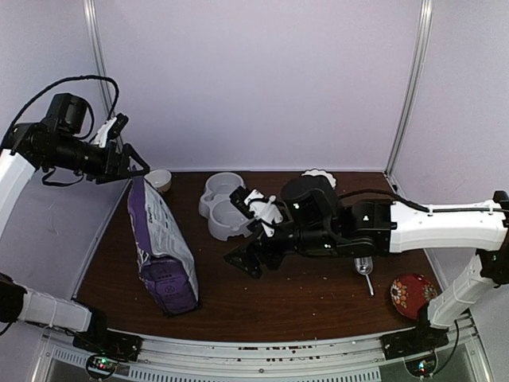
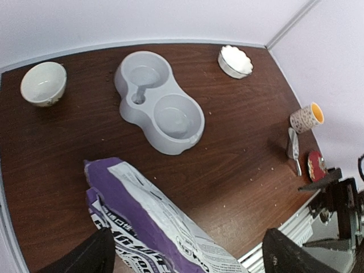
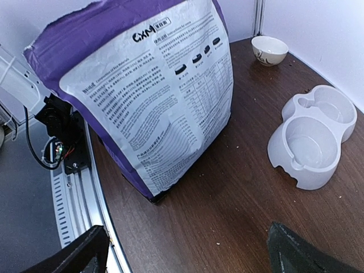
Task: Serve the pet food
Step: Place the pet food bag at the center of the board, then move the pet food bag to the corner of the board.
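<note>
Purple pet food bag (image 1: 163, 247) stood upright at the table's left, kibble hidden inside, its length running near to far. Left gripper (image 1: 134, 163), jaws released, hung just above its top. Right gripper (image 1: 245, 259), also spread, hung well above the table to its right.

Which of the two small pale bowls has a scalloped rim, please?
The white bowl right of the grey double bowl; the cream bowl by the bag has a smooth rim.
</note>
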Action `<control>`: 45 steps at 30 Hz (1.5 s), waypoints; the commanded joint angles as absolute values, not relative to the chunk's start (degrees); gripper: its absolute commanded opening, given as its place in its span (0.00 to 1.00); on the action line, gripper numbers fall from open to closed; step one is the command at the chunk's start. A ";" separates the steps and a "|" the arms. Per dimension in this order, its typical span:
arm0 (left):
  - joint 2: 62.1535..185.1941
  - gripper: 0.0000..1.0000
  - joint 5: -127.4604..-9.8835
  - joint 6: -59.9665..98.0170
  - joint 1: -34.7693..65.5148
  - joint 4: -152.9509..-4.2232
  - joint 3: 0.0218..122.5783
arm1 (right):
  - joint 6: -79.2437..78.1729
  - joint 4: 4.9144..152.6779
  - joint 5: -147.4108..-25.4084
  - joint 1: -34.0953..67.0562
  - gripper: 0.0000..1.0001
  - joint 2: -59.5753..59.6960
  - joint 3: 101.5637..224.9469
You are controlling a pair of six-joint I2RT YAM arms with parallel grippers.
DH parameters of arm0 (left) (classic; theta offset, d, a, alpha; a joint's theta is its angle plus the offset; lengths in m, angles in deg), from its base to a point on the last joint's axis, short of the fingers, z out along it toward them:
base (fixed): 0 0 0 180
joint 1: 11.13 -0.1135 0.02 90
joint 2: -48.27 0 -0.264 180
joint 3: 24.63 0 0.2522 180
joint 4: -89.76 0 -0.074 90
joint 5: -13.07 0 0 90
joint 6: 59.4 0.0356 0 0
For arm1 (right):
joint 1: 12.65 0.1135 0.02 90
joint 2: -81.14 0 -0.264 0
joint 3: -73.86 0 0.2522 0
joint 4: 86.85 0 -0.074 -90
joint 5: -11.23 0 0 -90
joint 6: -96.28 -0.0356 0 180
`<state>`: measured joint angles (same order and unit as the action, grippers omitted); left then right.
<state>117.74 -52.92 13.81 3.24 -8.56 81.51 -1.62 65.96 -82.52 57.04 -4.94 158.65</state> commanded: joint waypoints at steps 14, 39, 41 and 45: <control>96.98 0.98 -96.84 15.23 3.33 -32.47 63.28 | -4.44 75.26 -67.80 67.94 1.00 -13.22 166.89; 88.03 0.98 -103.32 14.35 3.30 -41.87 47.62 | -6.47 75.47 -54.86 74.63 0.62 -34.20 191.46; 88.33 0.98 -103.34 14.47 3.25 -41.86 47.67 | -6.27 74.47 -54.80 74.71 0.58 -35.31 192.71; 88.39 0.98 -103.39 14.43 3.27 -41.83 47.65 | -5.08 72.42 -53.62 74.73 0.47 -36.97 194.36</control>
